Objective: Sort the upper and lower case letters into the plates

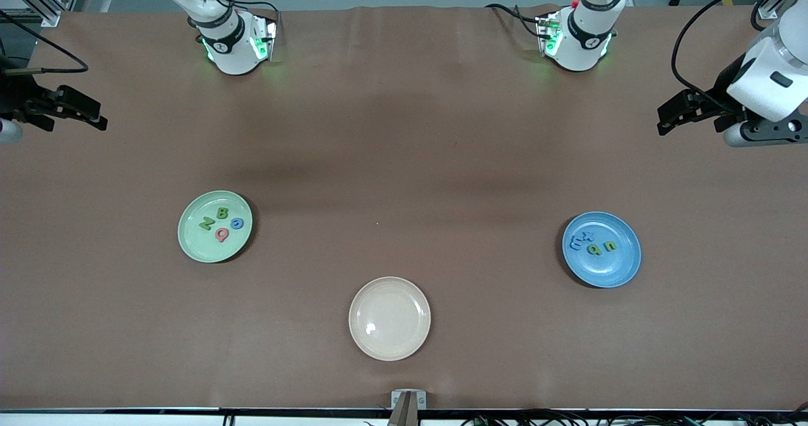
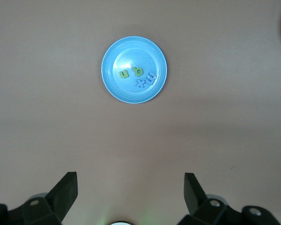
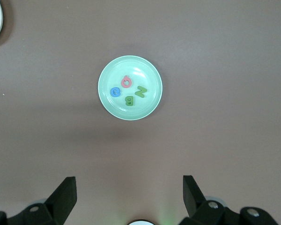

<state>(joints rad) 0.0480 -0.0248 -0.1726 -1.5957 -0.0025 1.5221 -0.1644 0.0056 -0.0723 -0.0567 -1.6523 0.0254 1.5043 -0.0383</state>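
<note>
the mint green plate (image 1: 215, 226) sits toward the right arm's end of the table, a round shallow dish holding four foam letters: a green n (image 1: 206, 224), a green b (image 1: 222, 213), a blue g (image 1: 237, 223) and a pink q (image 1: 221, 234), the b at 12 o'clock in the plate, the q at 6. the blue plate (image 1: 601, 249) sits toward the left arm's end, with blue letters (image 1: 579, 242) at 9 o'clock and two green letters (image 1: 603, 247) running in a row toward 3 o'clock. a cream plate (image 1: 389, 318) lies between them, nearer the front camera. wide bare brown table (image 1: 404, 129) surrounds all three plates. the left gripper (image 1: 678, 113) and right gripper (image 1: 79, 113) each wait above the table's ends, fingers spread wide, holding nothing.
</note>
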